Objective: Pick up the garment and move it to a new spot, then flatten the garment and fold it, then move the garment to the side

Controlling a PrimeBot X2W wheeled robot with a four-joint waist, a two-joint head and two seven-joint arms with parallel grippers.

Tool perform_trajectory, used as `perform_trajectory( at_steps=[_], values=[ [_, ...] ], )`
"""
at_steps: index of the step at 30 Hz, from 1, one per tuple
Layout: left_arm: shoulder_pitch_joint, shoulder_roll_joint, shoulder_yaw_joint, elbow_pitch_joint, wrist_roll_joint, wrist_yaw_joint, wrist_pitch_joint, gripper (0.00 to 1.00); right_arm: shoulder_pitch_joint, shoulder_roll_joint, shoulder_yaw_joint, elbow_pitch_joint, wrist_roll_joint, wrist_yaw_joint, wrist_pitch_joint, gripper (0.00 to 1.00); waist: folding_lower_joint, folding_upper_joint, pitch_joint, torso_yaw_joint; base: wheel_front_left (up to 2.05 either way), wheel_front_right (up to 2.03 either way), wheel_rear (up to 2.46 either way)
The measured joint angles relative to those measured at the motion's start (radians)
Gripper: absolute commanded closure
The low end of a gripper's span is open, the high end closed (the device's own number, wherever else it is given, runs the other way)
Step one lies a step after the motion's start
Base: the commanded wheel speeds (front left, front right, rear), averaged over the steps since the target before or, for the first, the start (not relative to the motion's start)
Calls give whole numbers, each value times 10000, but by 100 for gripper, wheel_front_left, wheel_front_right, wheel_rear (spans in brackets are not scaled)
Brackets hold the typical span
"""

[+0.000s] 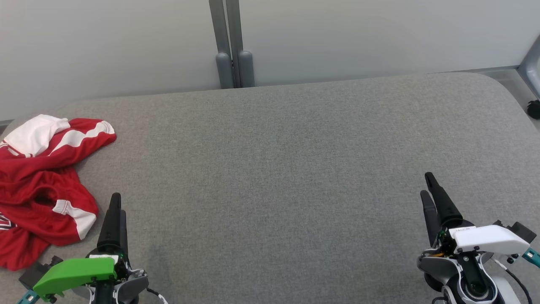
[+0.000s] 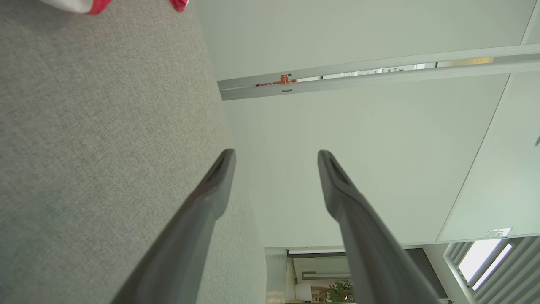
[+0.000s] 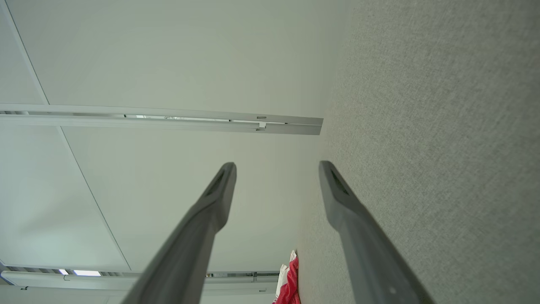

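The garment (image 1: 40, 185), red with white stripes and a white patch, lies crumpled at the left edge of the grey padded table (image 1: 274, 169). A scrap of the garment (image 2: 95, 6) shows at the top of the left wrist view, and the garment (image 3: 289, 287) peeks in at the bottom of the right wrist view. My left gripper (image 1: 116, 204) hovers at the lower left, just right of the cloth, open and holding nothing. My right gripper (image 1: 428, 185) stands at the lower right, far from the cloth, open and holding nothing. Both gripper gaps, left gripper (image 2: 276, 154) and right gripper (image 3: 276, 166), show wide apart.
A pale partition wall with a grey post (image 1: 232, 46) runs behind the table. The table's rounded far right corner (image 1: 498, 84) drops off to the floor, where a small dark object (image 1: 533, 109) lies.
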Motion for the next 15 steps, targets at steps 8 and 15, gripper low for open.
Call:
perform_trajectory(
  at_steps=[8, 15],
  values=[
    [-10, 2, -44, -207, 1170, 0, -309, 0, -16, -17, 194, -428, -1244, 0, -341, 0, 0, 0, 4, 21, 0, 0, 0],
    [-12, 6, -33, -387, 2941, 0, -589, 0, -29, -54, 454, -633, -2418, 0, -610, 0, 0, 0, 7, 34, 0, 0, 0]
  ],
)
